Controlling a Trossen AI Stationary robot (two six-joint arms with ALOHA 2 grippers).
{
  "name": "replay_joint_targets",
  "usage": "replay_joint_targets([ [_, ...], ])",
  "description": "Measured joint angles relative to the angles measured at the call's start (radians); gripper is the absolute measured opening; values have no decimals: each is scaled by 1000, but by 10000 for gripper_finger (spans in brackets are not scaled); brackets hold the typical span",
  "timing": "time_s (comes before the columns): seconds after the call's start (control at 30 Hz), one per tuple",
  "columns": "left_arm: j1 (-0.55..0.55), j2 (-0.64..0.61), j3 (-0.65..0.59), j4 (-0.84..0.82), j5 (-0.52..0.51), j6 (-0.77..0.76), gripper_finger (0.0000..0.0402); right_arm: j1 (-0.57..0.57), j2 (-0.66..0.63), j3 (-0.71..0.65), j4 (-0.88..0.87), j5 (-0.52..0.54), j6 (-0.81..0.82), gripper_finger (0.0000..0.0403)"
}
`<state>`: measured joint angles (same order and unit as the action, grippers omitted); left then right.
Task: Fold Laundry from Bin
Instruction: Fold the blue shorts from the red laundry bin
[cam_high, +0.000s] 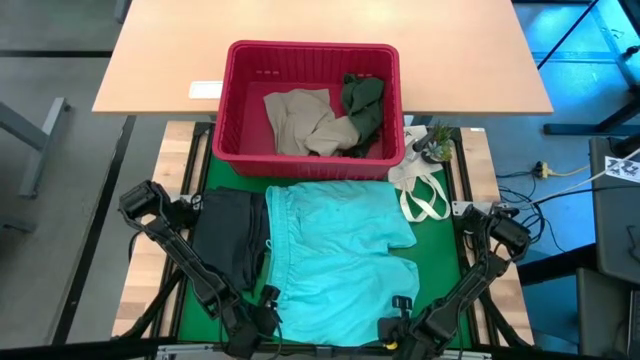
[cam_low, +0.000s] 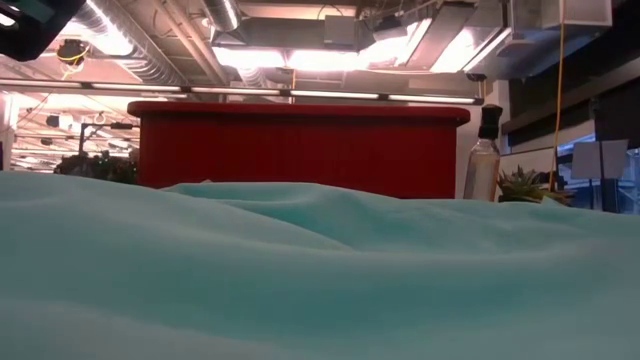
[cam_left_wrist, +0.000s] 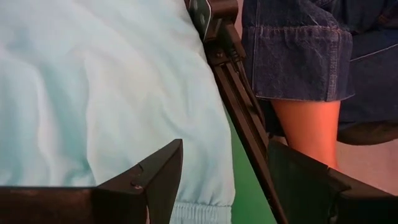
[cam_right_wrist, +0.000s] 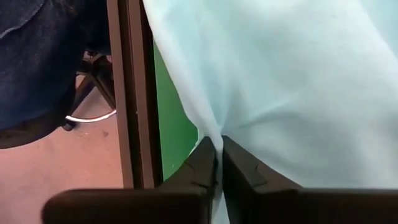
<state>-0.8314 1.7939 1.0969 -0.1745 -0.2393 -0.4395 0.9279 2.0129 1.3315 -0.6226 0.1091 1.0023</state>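
Both my arms reach in from the table's left and right sides, elbows out wide, forearms angling inward to the near edge of the light teal garment (cam_high: 340, 255).

Right gripper (cam_right_wrist: 219, 152): at the near hem of the teal garment, toward its right side. Fingers pressed together with a pinch of teal cloth between the tips; the fabric puckers into a crease rising from the pinch point. Grip is on the edge only.

Left gripper (cam_left_wrist: 224, 180): at the near hem toward the left side, low over the cloth. Fingers stand wide apart and hold nothing; the teal hem with its gathered waistband lies between and under them.

Teal garment: spread flat on the green mat (cam_high: 190, 300), covering most of it, waistband toward the black garment. In the low view it fills the foreground in soft folds.

Black garment (cam_high: 228, 240): lying just beside the teal one on its left, edges touching or slightly overlapped.

Bin: red, at the far side of the mat, upright. Inside it, the beige-tan garment (cam_high: 300, 122) is crumpled to the left and the dark olive garment (cam_high: 362, 105) to the right, touching each other.

White cloth bag (cam_high: 422, 190): at the right, between bin and mat edge, beside a small plant (cam_high: 437, 142).

Beyond the table edge, a person's leg (cam_left_wrist: 308, 124) in denim is visible.
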Motion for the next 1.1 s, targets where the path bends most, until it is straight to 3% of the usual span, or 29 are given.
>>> replay_joint_targets([
  [0.27, -13, 0, 1, -12, 40, 5, 226, 2, 4, 114, -166, 67, -16, 10],
  [0.7, -29, 4, 1, -124, -39, 7, 226, 1, 2, 115, -164, 73, -12, 4],
  [1.1, -38, 101, 2, -127, -46, 7, 222, 1, 1, 116, -164, 82, -9, 2],
])
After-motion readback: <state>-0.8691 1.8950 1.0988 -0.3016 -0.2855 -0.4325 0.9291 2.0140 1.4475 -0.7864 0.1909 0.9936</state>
